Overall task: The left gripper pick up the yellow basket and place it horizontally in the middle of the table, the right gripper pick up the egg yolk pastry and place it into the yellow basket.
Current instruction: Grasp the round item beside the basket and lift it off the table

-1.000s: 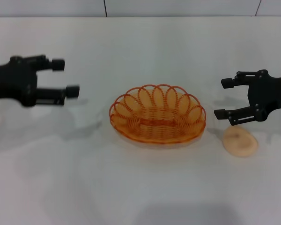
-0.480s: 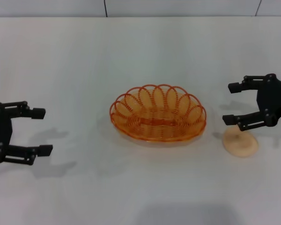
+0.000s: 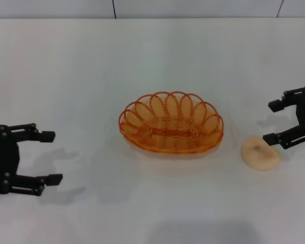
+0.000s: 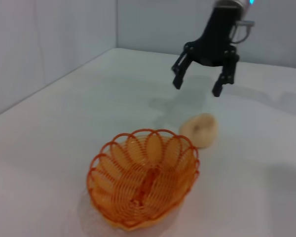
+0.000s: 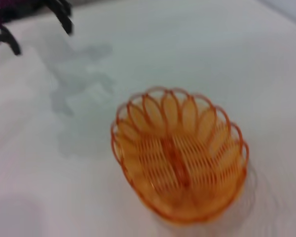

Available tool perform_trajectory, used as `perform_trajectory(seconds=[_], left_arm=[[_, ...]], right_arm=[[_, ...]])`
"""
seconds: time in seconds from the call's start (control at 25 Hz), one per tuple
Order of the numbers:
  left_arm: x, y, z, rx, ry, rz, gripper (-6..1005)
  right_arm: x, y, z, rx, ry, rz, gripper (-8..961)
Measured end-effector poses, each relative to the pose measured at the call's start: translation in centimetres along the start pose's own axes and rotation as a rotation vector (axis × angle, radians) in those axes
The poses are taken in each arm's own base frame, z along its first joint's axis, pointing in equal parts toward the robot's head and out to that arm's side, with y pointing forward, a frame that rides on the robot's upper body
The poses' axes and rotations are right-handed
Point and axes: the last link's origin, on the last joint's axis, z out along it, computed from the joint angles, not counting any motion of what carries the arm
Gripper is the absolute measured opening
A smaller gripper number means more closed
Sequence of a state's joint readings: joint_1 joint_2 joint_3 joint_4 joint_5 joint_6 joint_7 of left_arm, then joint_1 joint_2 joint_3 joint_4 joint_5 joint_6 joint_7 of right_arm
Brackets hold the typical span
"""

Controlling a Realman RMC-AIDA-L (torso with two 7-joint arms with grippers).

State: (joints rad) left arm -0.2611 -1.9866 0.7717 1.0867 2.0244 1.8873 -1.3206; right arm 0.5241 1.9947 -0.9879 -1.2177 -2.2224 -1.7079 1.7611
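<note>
Both pincers gape wide: right pincer [image 3: 287,122] hovers just beside the egg yolk pastry [image 3: 261,153]; left pincer [image 3: 48,157] hangs far from the yellow basket [image 3: 171,129].

right hand [image 4: 203,82] spread above pastry [image 4: 199,130], beyond basket [image 4: 143,183].

light: bright, even | shadows: soft, faint | right wrist view: blurred, perhaps motion

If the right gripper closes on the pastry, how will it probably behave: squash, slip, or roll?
The pastry looks soft and dented on top, so it would probably squash under hard squeezing. Its rounded dome might let it slip from the right gripper, now open beside it. It seems to lie flat, so rolling looks unlikely.
</note>
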Motion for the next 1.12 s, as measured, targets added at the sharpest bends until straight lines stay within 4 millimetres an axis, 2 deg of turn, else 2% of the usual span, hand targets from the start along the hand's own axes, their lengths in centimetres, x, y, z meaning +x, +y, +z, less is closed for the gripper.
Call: perform_trajectory(seconds=[0.44,0.64,1.12], left_arm=[[1.5,1.7,3.0,-0.107,-0.013,0.100,880],[1.4,2.2,3.4,-0.118,-0.023,0.110,880],[0.8,2.5,4.9,-0.118,-0.058,0.103,879]], right_arm=[[-2.0,0.0,1.4,-0.017,0.318,0.159,849],[-2.9,0.1,2.7,0.009,0.399,0.178,829],[-1.6,-0.1,4.5,0.030,0.429,0.199,782]])
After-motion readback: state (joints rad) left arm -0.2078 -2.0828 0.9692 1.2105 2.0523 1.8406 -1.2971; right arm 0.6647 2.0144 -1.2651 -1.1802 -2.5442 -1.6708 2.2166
